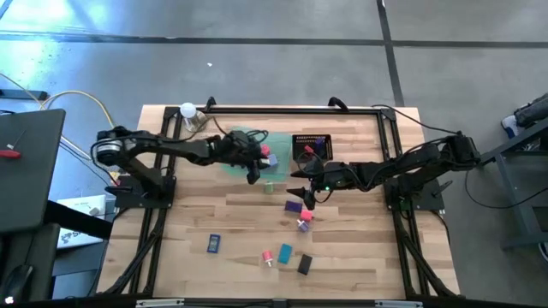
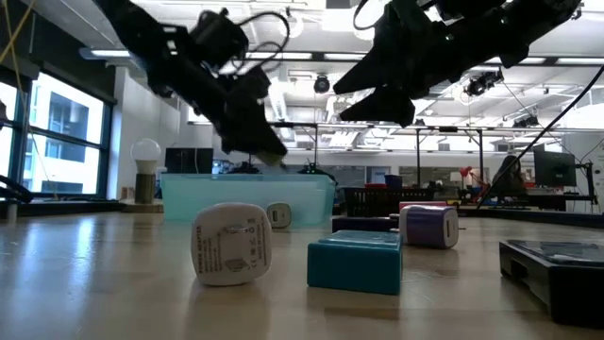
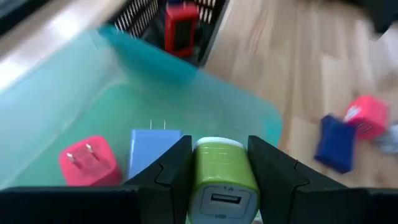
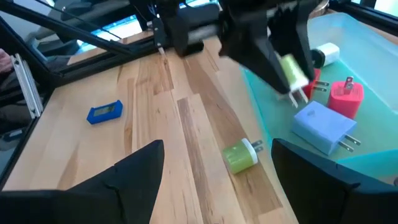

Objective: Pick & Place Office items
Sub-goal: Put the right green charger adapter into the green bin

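Observation:
My left gripper (image 1: 253, 171) is shut on a green-and-white plug-in charger (image 3: 217, 177) and hangs over the near side of the translucent green tray (image 1: 233, 145). In the tray lie a pink charger (image 3: 90, 163), a blue one (image 3: 152, 152) and a white one (image 4: 326, 53). A second green charger (image 4: 239, 155) lies on its side on the wood just near of the tray. My right gripper (image 1: 301, 195) hovers open above the table's middle, near purple (image 1: 294, 205) and pink (image 1: 306, 216) items, holding nothing. My left gripper pinches the green charger by its two opposite sides (image 3: 198, 180) between both fingers. The USB end faces back toward the wrist and the prongs (image 4: 298, 94) point away and down. The fingers slant downward from the table's left. The charger is lifted clear above the tray.
A black mesh basket (image 1: 312, 145) with a red item (image 3: 181, 28) stands right of the tray. Nearer the front edge lie a blue item (image 1: 214, 244), a pink one (image 1: 267, 257), a teal block (image 1: 284, 253) and a black one (image 1: 304, 265). A bulb (image 1: 187, 111) stands at the far left.

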